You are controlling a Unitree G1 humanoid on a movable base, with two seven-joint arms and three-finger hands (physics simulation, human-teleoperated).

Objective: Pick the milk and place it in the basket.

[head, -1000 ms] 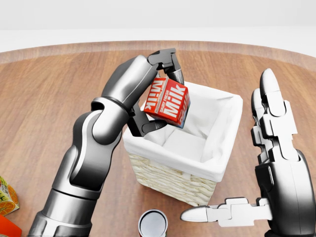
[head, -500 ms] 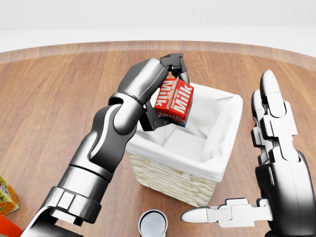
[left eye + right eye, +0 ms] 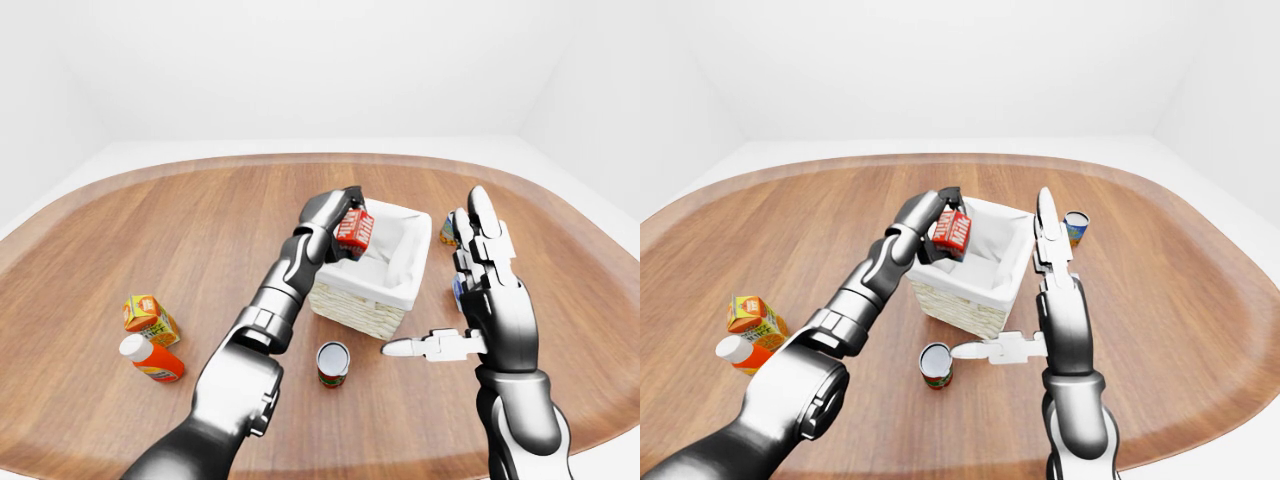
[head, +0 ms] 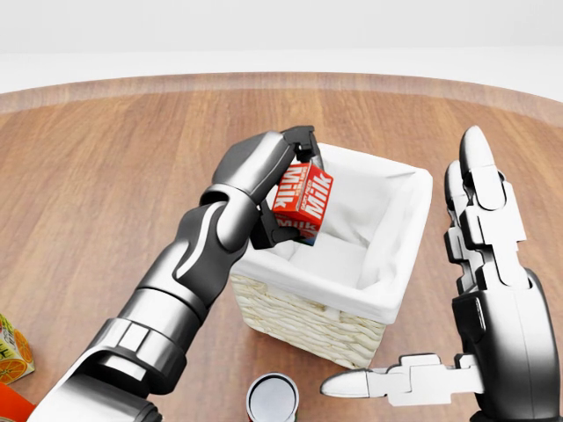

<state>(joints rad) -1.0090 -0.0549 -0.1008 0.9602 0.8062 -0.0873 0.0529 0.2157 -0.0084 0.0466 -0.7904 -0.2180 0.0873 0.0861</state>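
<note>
Two things have changed in the last second: the left hand (image 4: 290,189) has carried the milk (image 4: 302,201) rightward in the head view, off the basket's (image 4: 303,321) left rim, and then lowered it. A second ago the carton sat higher and more to the left, over the rim; half a second ago it was a little lower and at its furthest right; now it has dropped, its lower end just inside the white lining. The fingers remain closed round the carton (it is tilted, label facing the camera), so it has not been let go. I judge the placing nearly done: a little more descent, then release.

The right hand (image 4: 479,290) hangs open beside the basket's right side, fingers spread, holding nothing and barely moved. On the worktop (image 3: 200,220) a can (image 3: 332,362) stands near the basket; a juice carton (image 3: 148,318) and a bottle (image 3: 150,358) lie well to the left.
</note>
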